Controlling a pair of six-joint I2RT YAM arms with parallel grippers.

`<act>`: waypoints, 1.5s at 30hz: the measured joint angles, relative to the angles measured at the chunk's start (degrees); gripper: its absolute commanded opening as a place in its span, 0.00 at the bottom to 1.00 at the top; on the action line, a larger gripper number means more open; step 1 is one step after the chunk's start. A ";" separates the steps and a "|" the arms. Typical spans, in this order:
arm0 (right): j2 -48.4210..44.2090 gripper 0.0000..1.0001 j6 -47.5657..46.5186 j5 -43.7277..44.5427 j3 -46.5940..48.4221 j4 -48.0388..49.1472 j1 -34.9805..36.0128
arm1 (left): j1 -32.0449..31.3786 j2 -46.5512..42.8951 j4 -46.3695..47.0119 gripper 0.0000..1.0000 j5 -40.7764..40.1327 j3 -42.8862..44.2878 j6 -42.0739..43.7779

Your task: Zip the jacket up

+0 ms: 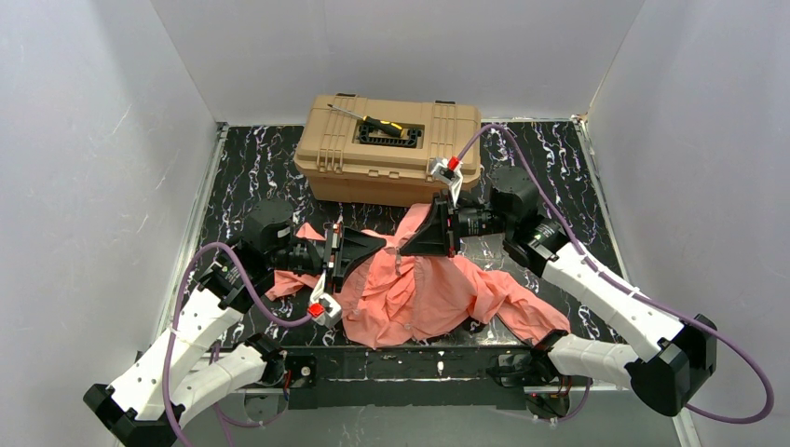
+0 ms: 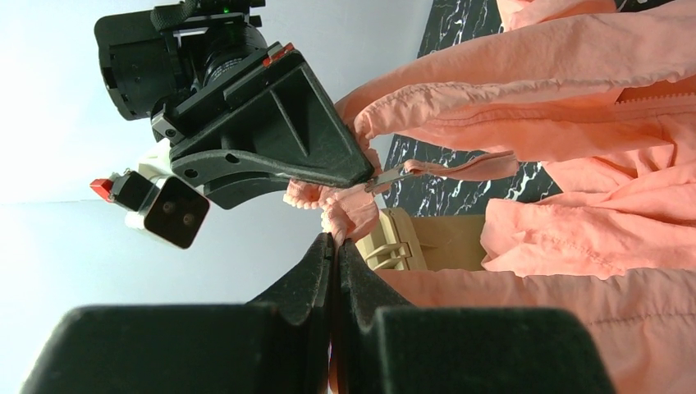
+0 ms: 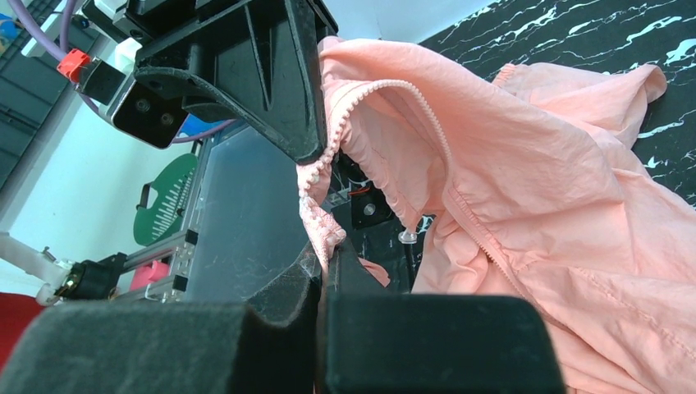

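Observation:
The salmon-pink jacket lies crumpled on the black marbled table, its upper part lifted between the two grippers. My left gripper is shut on a bunched bit of the jacket's edge, which sticks out past its fingertips. My right gripper faces it tip to tip and is shut on the toothed zipper edge. The left wrist view shows the right gripper beside the metal zipper pull. A line of open zipper teeth runs down the front. The left gripper is about level with my right fingertips.
A tan toolbox stands right behind the jacket with a black-and-yellow tool on its lid. White walls close in the left, right and back. One sleeve trails toward the near right edge.

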 measured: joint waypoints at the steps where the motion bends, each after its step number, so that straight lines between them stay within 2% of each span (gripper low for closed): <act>1: -0.09 0.01 -0.02 0.00 0.00 -0.28 0.00 | 0.00 0.00 0.24 0.00 -0.17 0.00 -0.17; 14: -0.59 0.01 -0.24 0.20 -1.07 -1.05 0.00 | 0.00 -0.22 4.13 0.00 -3.15 -0.66 0.09; 45: 0.52 0.01 0.92 1.70 -0.96 -0.33 0.00 | -0.02 -0.37 2.34 0.00 -3.10 -0.98 2.69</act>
